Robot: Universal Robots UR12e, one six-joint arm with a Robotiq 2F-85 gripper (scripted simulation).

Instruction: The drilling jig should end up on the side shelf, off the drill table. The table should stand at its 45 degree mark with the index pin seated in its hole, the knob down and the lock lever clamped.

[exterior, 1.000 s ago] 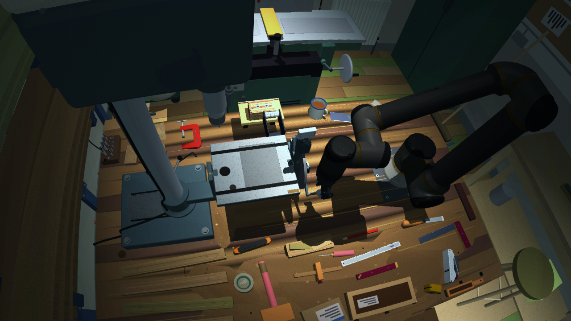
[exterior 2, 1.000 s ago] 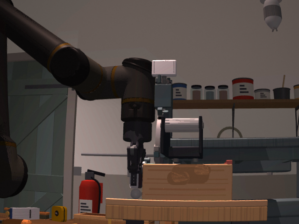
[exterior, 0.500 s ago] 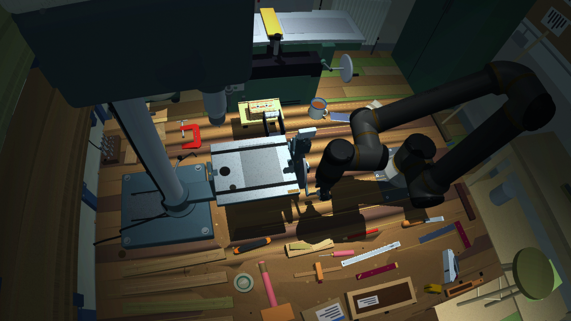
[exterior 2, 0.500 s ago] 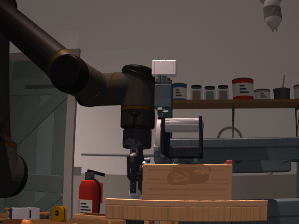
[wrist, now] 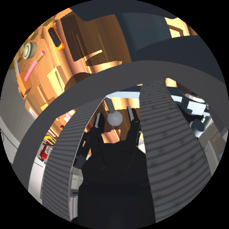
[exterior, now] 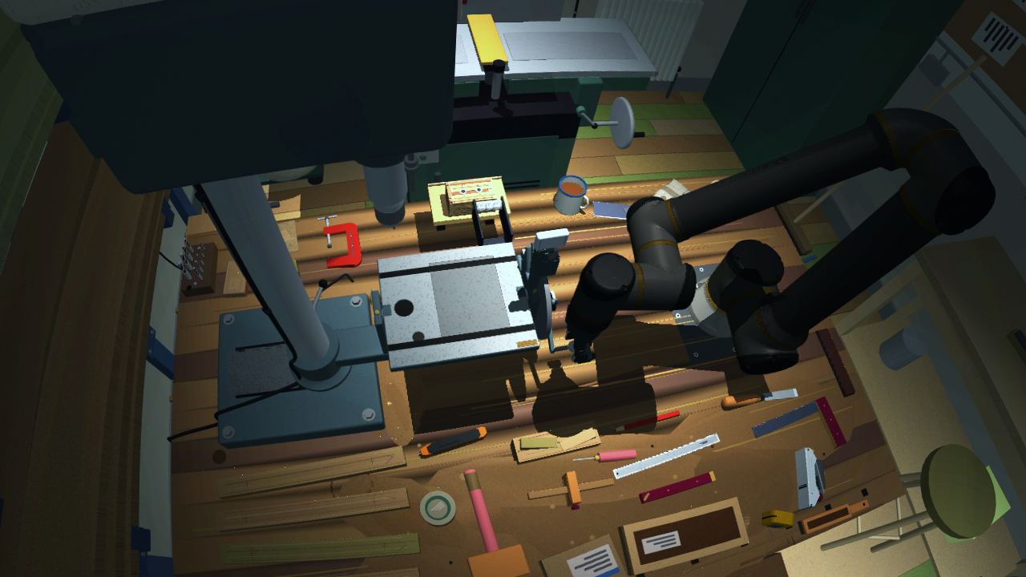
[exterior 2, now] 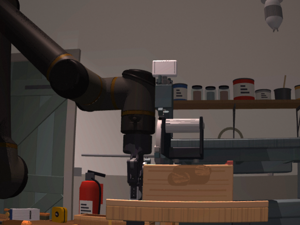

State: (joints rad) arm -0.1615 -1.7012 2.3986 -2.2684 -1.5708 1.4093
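Observation:
The drill table (exterior: 455, 301) lies flat in the middle of the bench, its top bare. The drilling jig (exterior: 491, 219), a black frame with a ribbed light roller, sits at the back edge of the table, by the small yellow side shelf (exterior: 466, 197). At the table's right end are the round angle plate (exterior: 547, 308), the white-capped knob (exterior: 551, 238) above it, and the lock lever, whose ball end (wrist: 114, 119) hangs low by the front corner. My gripper (exterior: 580, 352) points down beside that corner. It is open and holds nothing, with the lever ball between its fingers (wrist: 115, 117) in the wrist camera.
A mug (exterior: 571, 194) stands behind the arm on the bench, and a red clamp (exterior: 341, 244) lies left of the shelf. The drill column (exterior: 273, 280) and its base rise left of the table. Hand tools litter the bench front, among them a ruler (exterior: 666, 456) and a utility knife (exterior: 453, 441).

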